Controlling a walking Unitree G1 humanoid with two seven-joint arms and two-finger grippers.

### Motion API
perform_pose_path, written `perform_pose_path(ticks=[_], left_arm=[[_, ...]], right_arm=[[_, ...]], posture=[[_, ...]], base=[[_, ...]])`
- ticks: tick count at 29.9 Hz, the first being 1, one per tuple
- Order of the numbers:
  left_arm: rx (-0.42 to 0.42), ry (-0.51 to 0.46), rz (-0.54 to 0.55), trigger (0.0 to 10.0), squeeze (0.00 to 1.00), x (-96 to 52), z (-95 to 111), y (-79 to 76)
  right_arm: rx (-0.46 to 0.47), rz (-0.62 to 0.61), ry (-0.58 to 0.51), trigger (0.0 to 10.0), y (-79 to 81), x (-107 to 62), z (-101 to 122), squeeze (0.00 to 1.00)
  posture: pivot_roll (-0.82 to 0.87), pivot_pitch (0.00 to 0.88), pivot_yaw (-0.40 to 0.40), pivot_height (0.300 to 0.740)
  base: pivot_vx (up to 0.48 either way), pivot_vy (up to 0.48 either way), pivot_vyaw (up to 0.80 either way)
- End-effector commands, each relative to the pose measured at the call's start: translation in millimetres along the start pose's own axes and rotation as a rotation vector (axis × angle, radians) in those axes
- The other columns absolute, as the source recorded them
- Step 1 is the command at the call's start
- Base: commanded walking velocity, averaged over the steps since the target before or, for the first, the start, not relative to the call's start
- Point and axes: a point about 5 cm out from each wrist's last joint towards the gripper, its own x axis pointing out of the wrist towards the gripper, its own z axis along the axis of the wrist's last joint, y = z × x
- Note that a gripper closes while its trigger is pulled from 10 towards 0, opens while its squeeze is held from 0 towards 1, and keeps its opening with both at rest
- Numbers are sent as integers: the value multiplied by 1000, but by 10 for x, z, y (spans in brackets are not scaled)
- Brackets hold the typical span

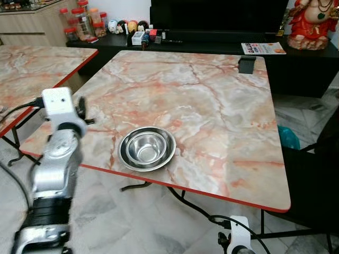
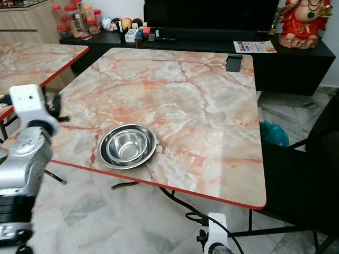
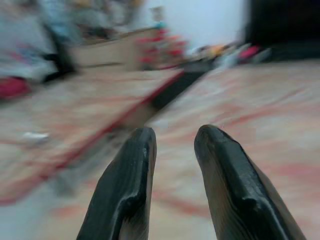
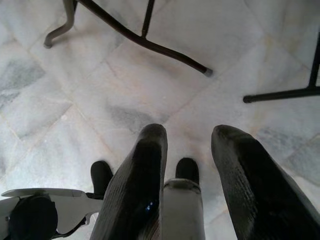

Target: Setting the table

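Fingers (image 3: 131,185) of the left gripper (image 3: 172,150) stand slightly apart and hold nothing, raised over the desk's (image 1: 212,106) left edge. Right gripper (image 4: 187,165) hangs idle toward the floor, parted and empty. Steel bowls (image 1: 146,148) sit nested near the front edge; reach right and low, straddling the rim squarely.

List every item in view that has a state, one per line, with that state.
Steel bowls: stacked one inside the other, upright, empty, near the table's front edge.
Marble-pattern table: unfolded, standing, otherwise unset.
Left gripper: open, holding nothing, raised at the table's left edge.
Right gripper: open, holding nothing, pointing down at the floor.
Jars: upright, red lids on.
Magazine: lying flat, closed.
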Motion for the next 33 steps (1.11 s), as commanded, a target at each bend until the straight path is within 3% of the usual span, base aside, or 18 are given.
perform_pose_path(ticks=[1, 4, 6, 8, 9, 10, 12, 14, 18, 20, 22, 23, 24, 25, 26, 29, 32, 33], left_arm=[[128, 17, 60, 10000, 0, -8, -111, 111], [241, 64, 157, 10000, 0, -56, -303, 334], [382, 152, 236, 10000, 0, -171, -609, 575], [402, 169, 249, 10000, 0, -198, -678, 614], [424, 214, 261, 10000, 0, -259, -817, 665], [454, 317, 285, 10000, 0, -407, -1110, 754], [445, 411, 293, 10000, 0, -537, -1334, 791], [357, 515, 308, 10000, 0, -708, -1563, 763], [284, 649, 266, 10000, 0, -1004, -1893, 606], [251, 737, 190, 10000, 0, -1181, -2070, 466], [172, 815, 83, 10000, 0, -1343, -2215, 275], [99, 858, -26, 10000, 0, -1453, -2288, 86], [81, 870, -110, 10000, 0, -1517, -2315, -47], [81, 870, -110, 10000, 0, -1517, -2315, -47], [67, 877, -196, 10000, 0, -1584, -2340, -183], [70, 876, -203, 10000, 0, -1590, -2344, -195], [-19, 894, -320, 10000, 0, -1666, -2331, -540], [-8, 903, -366, 10000, 0, -1697, -2329, -638]], right_arm=[[13, 1, -4, 10000, 14, -1, -8, 0], [12, 2, 0, 10000, 14, -4, -22, 0], [11, 4, 2, 10000, 19, -5, -28, 0], [11, 5, 1, 10000, 20, -4, -25, 0], [10, 7, 1, 10000, 24, -3, -23, 0], [8, 9, 1, 10000, 29, -1, -18, 0], [6, 10, 1, 10000, 28, -2, -20, 0], [4, 11, 2, 10000, 25, -2, -22, 0], [0, 12, 4, 10000, 17, -5, -29, 0], [-2, 13, 6, 10000, 14, -6, -34, 0], [-6, 15, 9, 10000, 11, -7, -38, 0], [-9, 17, 11, 10000, 8, -8, -40, 0], [-11, 17, 10, 10000, 4, -8, -38, 0], [-11, 17, 10, 10000, 4, -8, -38, 0], [-13, 17, 10, 10000, -1, -8, -35, 0], [-13, 17, 9, 10000, -2, -8, -34, 0], [-12, 13, -4, 10000, -30, -2, 16, 0], [-14, 11, -6, 10000, -35, -1, 26, 0]], posture=[[-154, 0, 68, 740], [-153, 0, 70, 740], [-154, 0, 72, 740], [-154, 0, 72, 740], [-152, 0, 75, 740], [-155, 0, 76, 740], [-155, 0, 73, 740], [-156, 0, 73, 740], [-156, 0, 72, 740], [-157, 0, 67, 740], [-161, 0, 64, 740], [-161, 0, 63, 740], [-165, 0, 61, 740], [-165, 0, 61, 740], [-165, 0, 61, 740], [-165, 0, 61, 740], [-167, 0, 52, 740], [-170, 0, 52, 740]], base=[[0, 0, 0], [0, 0, 0], [0, 0, 0], [0, 0, 0], [0, 0, 0], [0, 0, 0], [0, 0, 0], [0, 0, 0], [0, 0, 0], [0, 0, 0], [0, 0, 0], [0, 0, 0], [0, 0, 0], [0, 0, 0], [0, 0, 0], [0, 0, 0], [0, 0, 0], [0, 0, 0]])
